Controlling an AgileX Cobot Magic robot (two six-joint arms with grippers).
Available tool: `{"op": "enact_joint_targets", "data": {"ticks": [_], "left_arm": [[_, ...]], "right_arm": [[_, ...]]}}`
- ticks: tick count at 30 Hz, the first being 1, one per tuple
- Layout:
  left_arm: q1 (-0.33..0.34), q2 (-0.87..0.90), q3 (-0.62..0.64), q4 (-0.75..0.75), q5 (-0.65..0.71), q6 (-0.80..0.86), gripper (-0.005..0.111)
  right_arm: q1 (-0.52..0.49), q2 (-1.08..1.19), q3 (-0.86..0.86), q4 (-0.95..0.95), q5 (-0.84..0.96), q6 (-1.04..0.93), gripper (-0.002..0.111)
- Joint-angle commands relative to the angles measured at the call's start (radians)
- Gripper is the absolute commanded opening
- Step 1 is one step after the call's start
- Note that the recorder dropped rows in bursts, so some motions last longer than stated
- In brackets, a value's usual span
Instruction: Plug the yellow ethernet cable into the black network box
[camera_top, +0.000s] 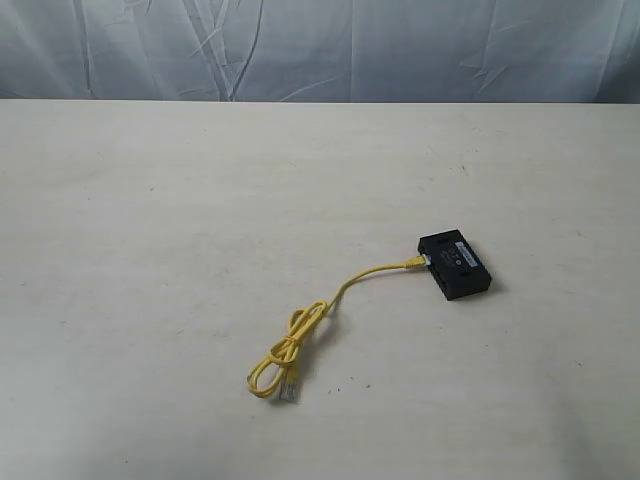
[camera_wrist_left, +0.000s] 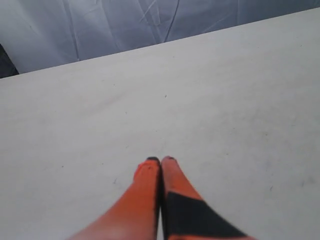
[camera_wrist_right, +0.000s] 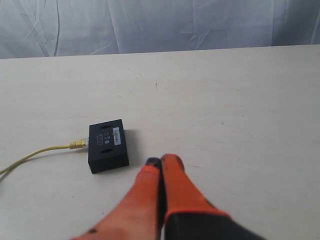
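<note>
The black network box (camera_top: 456, 265) lies flat on the table, right of centre, with a pale label on top. The yellow ethernet cable (camera_top: 340, 292) runs from the box's left corner down to a coiled loop (camera_top: 285, 355); one plug (camera_top: 412, 262) sits in a port, the other plug (camera_top: 288, 390) lies loose on the table. In the right wrist view the box (camera_wrist_right: 107, 145) and the plugged end (camera_wrist_right: 78, 144) lie beyond my right gripper (camera_wrist_right: 161, 161), which is shut and empty. My left gripper (camera_wrist_left: 160, 160) is shut over bare table. Neither gripper shows in the exterior view.
A pale table (camera_top: 150, 250) fills the scene, and a wrinkled grey-blue cloth backdrop (camera_top: 320, 50) hangs behind its far edge.
</note>
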Motion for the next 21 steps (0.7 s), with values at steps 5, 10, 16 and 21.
{"op": "enact_joint_targets", "data": {"ticks": [5, 10, 16, 21], "left_arm": [[0.005, -0.256, 0.165, 0.013, -0.018, -0.002, 0.000], [0.020, -0.256, 0.178, 0.020, -0.043, -0.002, 0.000], [0.079, -0.256, 0.178, 0.054, -0.048, -0.002, 0.000], [0.144, -0.256, 0.178, 0.054, -0.048, -0.002, 0.000]], "right_arm": [[0.003, -0.006, 0.005, 0.000, -0.013, 0.003, -0.001], [0.003, -0.006, 0.005, 0.000, -0.013, 0.003, -0.001], [0.003, -0.006, 0.005, 0.000, -0.011, 0.003, -0.001], [0.003, -0.006, 0.005, 0.000, -0.011, 0.003, -0.001]]}}
